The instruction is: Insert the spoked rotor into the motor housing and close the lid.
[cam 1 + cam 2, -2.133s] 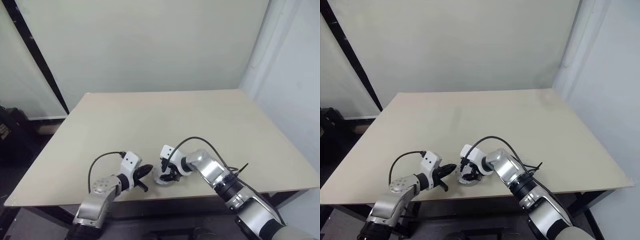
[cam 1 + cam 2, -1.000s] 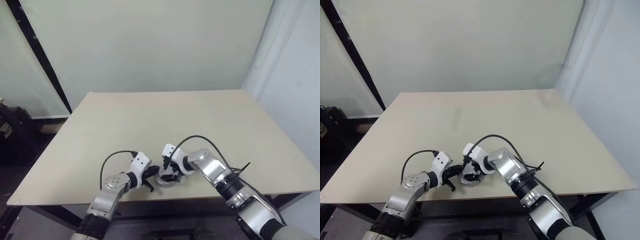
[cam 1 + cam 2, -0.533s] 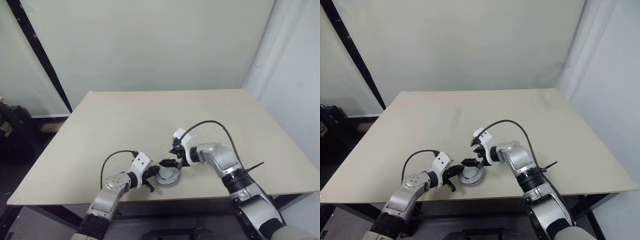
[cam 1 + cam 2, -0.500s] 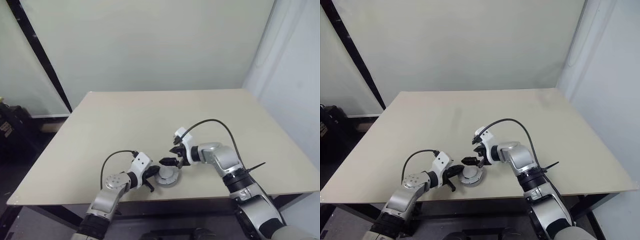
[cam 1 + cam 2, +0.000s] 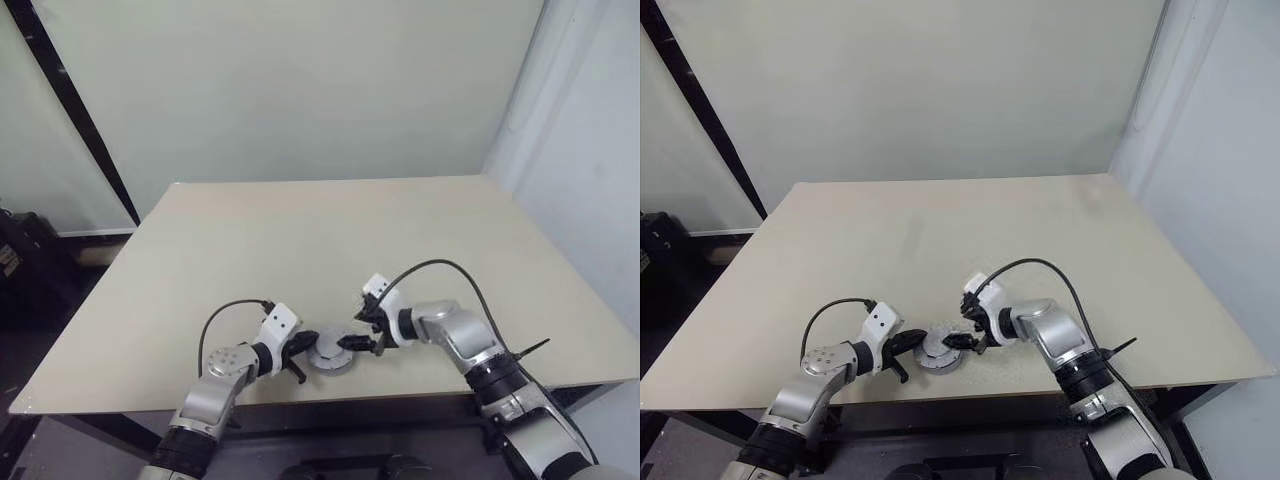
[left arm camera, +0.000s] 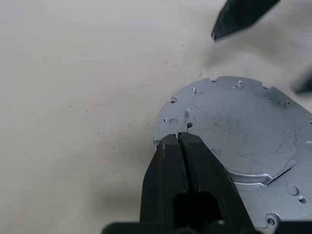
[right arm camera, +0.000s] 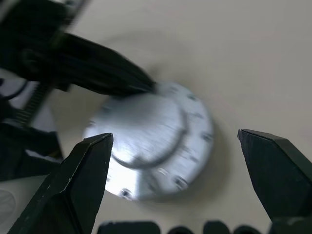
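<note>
We see a beige worktop (image 5: 330, 240) set against a pale wall, with a black strip (image 5: 75, 115) running diagonally down the wall at far left and a white curtain (image 5: 590, 150) at right. Apart from the motor parts and the two arms, the worktop's surface carries nothing, and nothing stands between either end effector and the parts.

The lid (image 6: 243, 131) lies smooth grey face up near the front edge of the worktop, roughly midway between the two arms, seated on the motor housing (image 5: 331, 356), whose rim with its small holes rings it. We cannot see the spoked rotor or the copper windings under that cover, so we cannot tell from here whether the rotor is inside.

The left end effector (image 6: 178, 141) comes in from the left with its two black fingers pressed together, gripping nothing; their joined tip rests against the near-left rim of the housing. The right end effector (image 7: 175, 151) hangs just to the right of the lid and slightly above it, fingers (image 7: 80, 165) spread wide and empty, clear of the metal.

From the right wrist the lid is blurred, but the holes on its flange can still be made out. From the left wrist its right edge is cut off.
</note>
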Robot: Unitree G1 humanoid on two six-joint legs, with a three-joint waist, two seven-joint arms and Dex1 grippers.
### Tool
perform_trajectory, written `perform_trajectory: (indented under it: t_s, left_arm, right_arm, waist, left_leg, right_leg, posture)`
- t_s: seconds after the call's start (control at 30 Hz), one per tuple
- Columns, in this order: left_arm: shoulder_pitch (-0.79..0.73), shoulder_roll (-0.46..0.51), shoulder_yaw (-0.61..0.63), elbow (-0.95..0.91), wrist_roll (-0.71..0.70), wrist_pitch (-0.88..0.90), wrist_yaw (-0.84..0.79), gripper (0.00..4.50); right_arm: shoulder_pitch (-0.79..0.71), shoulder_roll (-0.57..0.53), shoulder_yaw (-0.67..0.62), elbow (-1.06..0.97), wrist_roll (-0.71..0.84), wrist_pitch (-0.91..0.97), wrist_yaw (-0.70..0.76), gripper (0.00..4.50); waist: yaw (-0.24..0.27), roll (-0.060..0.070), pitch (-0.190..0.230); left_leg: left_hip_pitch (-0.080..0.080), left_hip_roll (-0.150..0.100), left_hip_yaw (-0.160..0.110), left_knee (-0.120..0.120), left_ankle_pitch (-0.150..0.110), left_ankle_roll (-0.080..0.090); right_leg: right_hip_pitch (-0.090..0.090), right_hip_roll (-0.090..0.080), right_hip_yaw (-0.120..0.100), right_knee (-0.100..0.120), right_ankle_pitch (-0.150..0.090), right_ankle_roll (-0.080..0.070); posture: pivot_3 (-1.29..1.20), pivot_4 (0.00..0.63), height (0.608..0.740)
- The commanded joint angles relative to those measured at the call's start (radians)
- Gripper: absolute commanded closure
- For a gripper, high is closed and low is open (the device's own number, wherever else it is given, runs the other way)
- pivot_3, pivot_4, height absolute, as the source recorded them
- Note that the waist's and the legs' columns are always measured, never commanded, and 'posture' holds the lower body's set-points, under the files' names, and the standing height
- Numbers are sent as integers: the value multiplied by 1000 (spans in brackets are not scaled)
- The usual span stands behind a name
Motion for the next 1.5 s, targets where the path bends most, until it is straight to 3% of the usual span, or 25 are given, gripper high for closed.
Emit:
perform_trajectory:
  t_s: [0.03,0.67,0.73,0.83,1.5]
  left_arm:
    - [-3,8,-4,-3,-3,16,-9,4500]
    - [10,15,6,-27,-3,28,-2,4500]
    - [11,15,6,-28,-3,28,-2,4500]
    - [9,17,6,-27,-5,28,-3,4500]
    - [-1,35,8,-56,-24,46,-21,4500]
  right_arm:
    - [-20,12,15,-14,-12,-92,9,27]
    - [0,50,84,142,-114,-261,-18,27]
    - [4,56,82,143,-121,-267,-24,382]
    - [7,61,77,145,-128,-274,-28,1254]
    - [16,40,116,159,-193,-331,-24,1274]
  waist:
    - [0,0,0]
    - [0,-1,0]
    - [0,-1,0]
    - [0,-1,0]
    - [0,-1,0]
  left_leg:
    - [0,0,0,0,0,0]
    - [0,0,0,1,0,0]
    - [0,0,0,1,0,0]
    - [1,0,0,1,0,0]
    - [3,0,0,1,0,0]
  right_leg:
    - [0,0,0,0,0,0]
    - [1,0,0,0,0,0]
    - [1,0,0,0,0,0]
    - [1,0,0,1,0,0]
    - [3,0,0,1,0,0]
  posture:
    - [0,0,740]
    - [0,0,740]
    - [0,0,740]
    - [0,0,740]
    - [0,0,740]
